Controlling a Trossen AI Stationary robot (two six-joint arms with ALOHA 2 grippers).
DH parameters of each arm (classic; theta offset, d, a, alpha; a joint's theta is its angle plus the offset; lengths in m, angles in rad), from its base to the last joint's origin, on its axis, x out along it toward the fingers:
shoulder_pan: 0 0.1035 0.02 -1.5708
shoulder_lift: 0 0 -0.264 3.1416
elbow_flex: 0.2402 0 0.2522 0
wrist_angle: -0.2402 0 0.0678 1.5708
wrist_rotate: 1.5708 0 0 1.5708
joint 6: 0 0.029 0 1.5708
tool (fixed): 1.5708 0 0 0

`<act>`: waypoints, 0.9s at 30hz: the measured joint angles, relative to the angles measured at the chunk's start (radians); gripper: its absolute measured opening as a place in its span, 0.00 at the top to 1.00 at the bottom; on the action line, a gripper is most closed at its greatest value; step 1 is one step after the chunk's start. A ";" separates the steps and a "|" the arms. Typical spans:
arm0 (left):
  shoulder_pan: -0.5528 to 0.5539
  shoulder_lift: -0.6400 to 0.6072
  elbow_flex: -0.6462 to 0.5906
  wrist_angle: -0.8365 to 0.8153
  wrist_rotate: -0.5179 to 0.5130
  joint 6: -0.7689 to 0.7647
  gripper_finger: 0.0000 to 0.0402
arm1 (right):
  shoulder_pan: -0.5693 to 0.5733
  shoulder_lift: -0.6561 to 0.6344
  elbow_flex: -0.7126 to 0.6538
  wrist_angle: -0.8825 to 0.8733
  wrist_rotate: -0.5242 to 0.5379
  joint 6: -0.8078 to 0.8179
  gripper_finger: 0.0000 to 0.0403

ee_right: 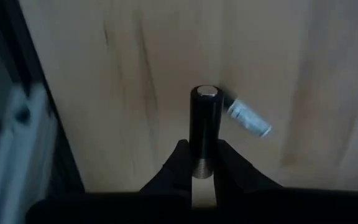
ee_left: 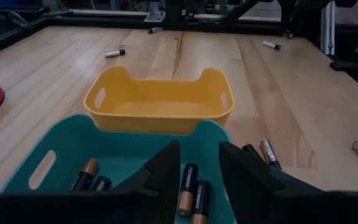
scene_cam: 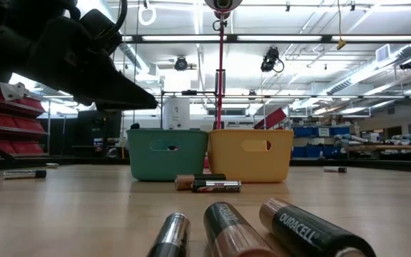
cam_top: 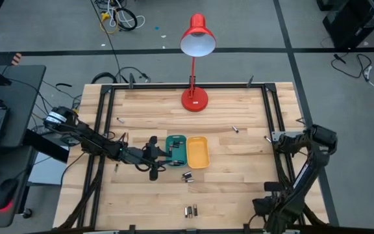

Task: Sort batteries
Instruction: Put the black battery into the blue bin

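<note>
My left gripper [ee_left: 194,171] hovers open over the near rim of the teal tray [ee_left: 55,155], which holds several batteries [ee_left: 188,186]. In the high view it is just left of that tray [cam_top: 176,149]. The yellow tray [ee_left: 160,99] stands right beside the teal one, with nothing in it that I can see. At the table's right edge my right gripper [ee_right: 204,163] points down, shut on a dark battery [ee_right: 205,121]. A small silvery battery [ee_right: 247,118] lies on the wood beside it. Loose batteries [cam_top: 187,175] lie on the table near the trays. My right gripper pinches one end of the dark battery [ee_right: 204,158] between its two fingers, coming from above and pointing down. The battery lies crosswise to the fingers, its silvery-capped free end [ee_right: 207,92] pointing sideways. Whether that end touches the wood, I cannot tell.
A red desk lamp [cam_top: 194,97] stands at the table's far middle. More batteries lie near the front edge [cam_top: 190,210], at about the centre [cam_top: 236,129]. A black frame [cam_top: 271,110] borders the wooden table.
</note>
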 joint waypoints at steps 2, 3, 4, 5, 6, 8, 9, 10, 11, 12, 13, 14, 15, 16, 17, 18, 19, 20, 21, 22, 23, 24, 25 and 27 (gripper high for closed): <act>0.000 0.000 0.000 0.046 0.000 0.026 0.68 | -0.006 -0.035 0.000 -0.008 0.101 0.025 0.93; 0.000 0.000 0.000 0.076 0.000 0.040 0.68 | -0.013 -0.053 0.000 -0.009 0.158 0.039 0.93; 0.000 0.000 0.000 0.104 0.001 0.054 0.68 | -0.023 -0.068 0.001 -0.010 0.220 0.047 0.93; 0.000 0.000 0.000 0.126 0.006 0.071 0.68 | -0.035 -0.078 0.001 -0.011 0.281 0.054 0.93; 0.000 0.000 0.000 0.150 0.017 0.088 0.68 | -0.051 -0.086 0.001 -0.013 0.341 0.061 0.93; -0.005 0.000 0.000 0.196 0.047 0.127 0.68 | -0.091 -0.102 0.000 -0.014 0.457 0.072 0.93; -0.007 0.000 0.000 0.213 0.062 0.142 0.68 | -0.116 -0.110 0.001 -0.012 0.517 0.079 0.93; -0.009 0.000 0.000 0.224 0.069 0.159 0.68 | -0.145 -0.112 0.002 -0.010 0.573 0.090 0.93; -0.011 0.000 0.000 0.233 0.076 0.171 0.68 | -0.177 -0.112 0.002 -0.003 0.625 0.096 0.93; -0.014 0.000 0.000 0.245 0.076 0.182 0.68 | -0.210 -0.111 0.002 0.007 0.670 0.096 0.93; -0.015 0.000 0.000 0.257 0.076 0.191 0.67 | -0.244 -0.109 0.002 0.023 0.706 0.088 0.93; -0.017 0.000 0.000 0.269 0.080 0.202 0.66 | -0.281 -0.109 0.002 0.048 0.733 0.069 0.93; -0.018 0.000 0.000 0.275 0.085 0.205 0.65 | -0.316 -0.109 0.002 0.082 0.755 0.043 0.93; -0.019 0.000 0.000 0.276 0.088 0.206 0.63 | -0.351 -0.109 0.002 0.124 0.775 0.009 0.93; -0.019 0.000 0.000 0.278 0.091 0.205 0.61 | -0.384 -0.109 0.002 0.173 0.797 -0.034 0.93; -0.019 0.000 0.000 0.281 0.092 0.205 0.59 | -0.415 -0.109 0.002 0.235 0.822 -0.092 0.93; -0.019 0.000 0.000 0.284 0.093 0.205 0.57 | -0.443 -0.109 0.002 0.302 0.844 -0.161 0.93; -0.019 0.000 0.000 0.287 0.093 0.206 0.54 | -0.470 -0.109 0.002 0.373 0.865 -0.233 0.93; -0.018 0.000 0.000 0.289 0.092 0.207 0.52 | -0.496 -0.109 0.002 0.447 0.879 -0.310 0.93; -0.015 0.000 0.000 0.292 0.092 0.207 0.50 | -0.521 -0.109 0.002 0.522 0.889 -0.388 0.93; -0.012 0.000 0.001 0.298 0.092 0.207 0.48 | -0.545 -0.109 0.002 0.596 0.893 -0.454 0.93; -0.009 0.000 0.003 0.298 0.091 0.207 0.46 | -0.570 -0.109 0.002 0.665 0.892 -0.518 0.93; -0.006 0.000 0.010 0.298 0.091 0.207 0.44 | -0.593 -0.109 0.002 0.728 0.891 -0.572 0.93; -0.001 0.000 0.023 0.295 0.091 0.206 0.42 | -0.638 -0.109 0.002 0.830 0.872 -0.667 0.93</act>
